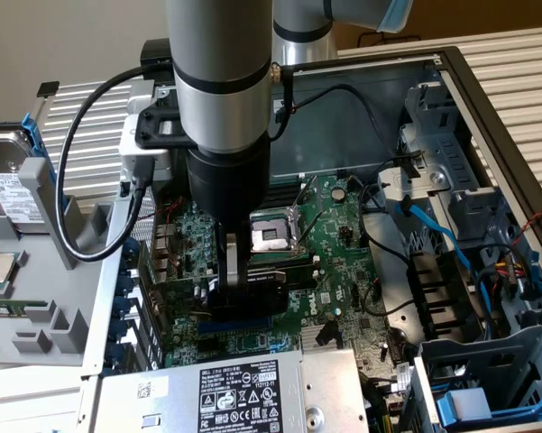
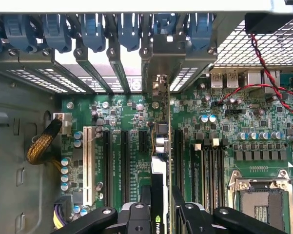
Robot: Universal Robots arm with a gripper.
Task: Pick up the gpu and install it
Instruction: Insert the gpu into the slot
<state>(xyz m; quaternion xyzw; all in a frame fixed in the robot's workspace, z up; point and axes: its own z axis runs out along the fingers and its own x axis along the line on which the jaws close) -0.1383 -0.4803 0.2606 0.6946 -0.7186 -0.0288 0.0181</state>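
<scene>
Arm (image 1: 221, 54) points straight down into the case (image 1: 361, 99), tool (image 2: 160, 218) clamped on the upright gpu (image 2: 159, 170) over the motherboard (image 1: 338, 244).

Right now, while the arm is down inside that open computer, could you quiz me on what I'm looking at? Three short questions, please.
1. True or false: the hand hangs empty over the green main board.
2. The flat cable by the drive bays at the exterior view's right is: A) yellow, B) blue, C) white.
3. Fill in: the twisted wires crossing the main board's corner are red and ____.

Key
1. False: the hand grips a graphics card, held edge-on over the slots.
2. B.
3. Black.
</scene>
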